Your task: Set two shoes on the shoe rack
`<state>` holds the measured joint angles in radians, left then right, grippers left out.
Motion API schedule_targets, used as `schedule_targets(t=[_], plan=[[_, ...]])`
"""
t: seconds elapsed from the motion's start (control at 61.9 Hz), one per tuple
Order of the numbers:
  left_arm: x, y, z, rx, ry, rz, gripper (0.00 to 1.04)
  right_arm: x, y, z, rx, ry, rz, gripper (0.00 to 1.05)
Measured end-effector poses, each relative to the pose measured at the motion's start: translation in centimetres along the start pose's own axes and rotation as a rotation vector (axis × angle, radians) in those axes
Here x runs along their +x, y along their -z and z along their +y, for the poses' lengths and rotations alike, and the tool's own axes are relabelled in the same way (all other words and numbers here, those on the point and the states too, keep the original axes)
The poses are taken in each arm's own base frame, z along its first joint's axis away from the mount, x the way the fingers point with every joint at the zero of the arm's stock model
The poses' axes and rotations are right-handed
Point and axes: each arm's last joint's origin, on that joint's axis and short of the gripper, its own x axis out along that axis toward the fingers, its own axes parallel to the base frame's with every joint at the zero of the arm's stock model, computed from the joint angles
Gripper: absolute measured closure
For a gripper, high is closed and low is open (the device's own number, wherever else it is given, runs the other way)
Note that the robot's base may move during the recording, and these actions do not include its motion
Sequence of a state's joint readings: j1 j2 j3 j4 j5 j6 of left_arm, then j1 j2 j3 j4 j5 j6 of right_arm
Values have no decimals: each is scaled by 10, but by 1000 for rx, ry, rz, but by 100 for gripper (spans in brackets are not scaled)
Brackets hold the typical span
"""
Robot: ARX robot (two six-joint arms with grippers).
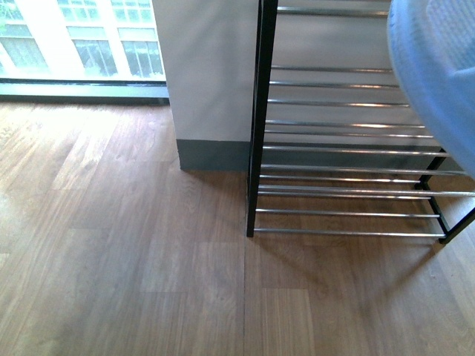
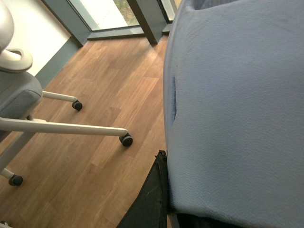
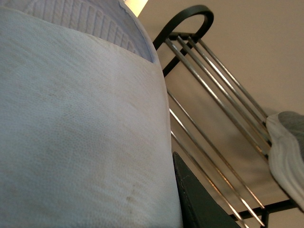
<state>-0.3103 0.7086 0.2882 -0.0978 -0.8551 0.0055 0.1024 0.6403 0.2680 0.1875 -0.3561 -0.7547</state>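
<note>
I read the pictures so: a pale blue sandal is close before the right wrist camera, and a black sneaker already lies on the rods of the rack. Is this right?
Not quite. The sneaker on the rods of the shoe rack is grey with a white sole, not black; the right wrist view shows it. The pale blue sandal is indeed close before that camera.

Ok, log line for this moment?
left tool: gripping pale blue sandal | right tool: gripping other sandal near rack | grey sneaker: on rack
</note>
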Motion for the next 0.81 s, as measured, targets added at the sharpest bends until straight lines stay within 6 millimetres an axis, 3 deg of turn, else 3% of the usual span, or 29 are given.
schedule_targets(t=[0.807], plan=[[0,0,0,-2,-2,-1,103,0,-1,0,-2,1,-2,104]])
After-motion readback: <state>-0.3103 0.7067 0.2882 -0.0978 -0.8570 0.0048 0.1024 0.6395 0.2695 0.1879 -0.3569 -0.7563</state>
